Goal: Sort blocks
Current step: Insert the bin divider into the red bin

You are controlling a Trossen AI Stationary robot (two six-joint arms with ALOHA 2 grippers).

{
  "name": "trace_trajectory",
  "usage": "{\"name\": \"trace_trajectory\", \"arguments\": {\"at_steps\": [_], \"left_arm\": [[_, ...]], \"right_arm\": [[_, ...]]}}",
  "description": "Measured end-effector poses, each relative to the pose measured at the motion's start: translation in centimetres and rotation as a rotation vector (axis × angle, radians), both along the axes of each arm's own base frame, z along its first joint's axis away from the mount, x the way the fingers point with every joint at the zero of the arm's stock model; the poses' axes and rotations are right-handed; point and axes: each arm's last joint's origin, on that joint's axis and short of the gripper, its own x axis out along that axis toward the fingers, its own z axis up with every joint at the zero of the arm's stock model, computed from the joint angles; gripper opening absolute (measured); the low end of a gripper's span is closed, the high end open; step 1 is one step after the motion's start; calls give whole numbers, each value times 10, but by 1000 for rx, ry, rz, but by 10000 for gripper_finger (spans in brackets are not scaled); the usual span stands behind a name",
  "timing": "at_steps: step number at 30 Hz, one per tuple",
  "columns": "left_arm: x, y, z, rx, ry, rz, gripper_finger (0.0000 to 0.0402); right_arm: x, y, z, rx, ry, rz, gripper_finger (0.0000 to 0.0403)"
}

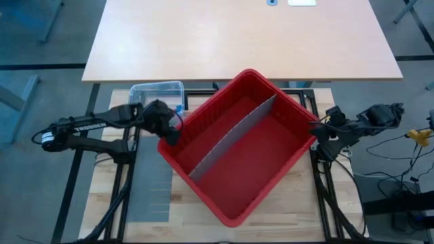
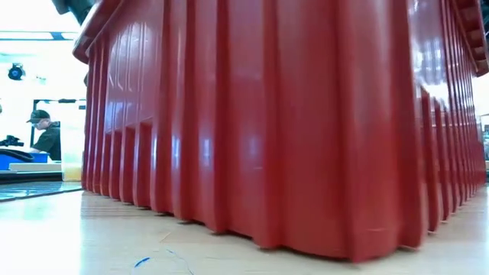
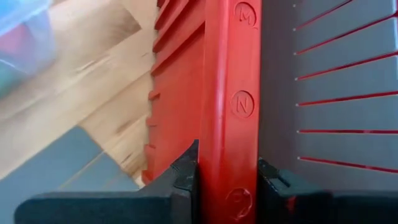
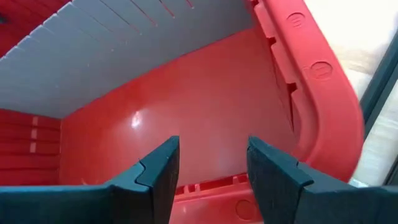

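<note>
A big red bin (image 1: 271, 146) stands skewed on the wooden table, with a grey slotted divider (image 1: 234, 139) across its inside. My left gripper (image 1: 169, 132) is shut on the rim at the bin's left corner. My right gripper (image 1: 317, 135) is open at the bin's right corner. Its fingers (image 4: 158, 165) stand over the rim (image 4: 214, 190); whether they touch it cannot be told. A small clear tub (image 1: 157, 91) sits beyond the left gripper. In the left wrist view, blurred red and green shapes (image 3: 18, 43) show through the tub, probably blocks. My left gripper (image 3: 227, 171) pinches the bin's rim (image 3: 239, 102) at the left corner. One finger (image 3: 186, 171) is outside the wall and the other (image 3: 273, 180) inside. The fingers come slanting down from the table's left. The bin stands on the table.
A flat grey panel (image 1: 150, 196) lies on the table in front of the left arm. A lighter table (image 1: 237, 37) stands beyond. A person (image 2: 46, 134) sits far off in the room.
</note>
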Motion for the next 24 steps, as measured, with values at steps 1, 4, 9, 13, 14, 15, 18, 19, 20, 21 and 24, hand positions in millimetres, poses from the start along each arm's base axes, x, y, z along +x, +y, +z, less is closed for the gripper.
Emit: {"name": "trace_trajectory", "arguments": {"at_steps": [1, 4, 9, 13, 14, 15, 18, 19, 20, 21, 24], "left_arm": [[0, -1, -1, -6, -1, 4, 62], [1, -2, -3, -18, -1, 11, 61], [0, -2, -3, -21, 1, 20, 61], [0, -2, -3, -19, 0, 25, 61], [1, -2, -3, -19, -1, 26, 61], [1, -2, -4, -19, -2, 27, 61], [1, -2, -4, -18, -4, 30, 61], [1, -2, -4, -18, -5, 30, 61], [1, -2, -3, -18, -6, 32, 61], [1, -2, -3, -19, -7, 33, 61], [2, -2, -3, -15, -15, 37, 61]], "right_arm": [[-1, -1, 2, -11, -4, 3, 160], [-4, -4, 11, -75, -50, 21, 154], [-11, -4, 25, -108, -32, 250, 121], [-16, -3, 30, -83, -9, 413, 71], [-17, -3, 31, -73, -7, 433, 57], [-17, -2, 31, -69, -3, 450, 42], [-12, 1, 26, -59, 41, 493, 8], [-10, 3, 23, -57, 62, 505, 5], [-7, 5, 20, -56, 85, 513, 5], [-4, 7, 16, -55, 113, 518, 7], [6, 12, 5, -45, 193, 536, 5]]}}
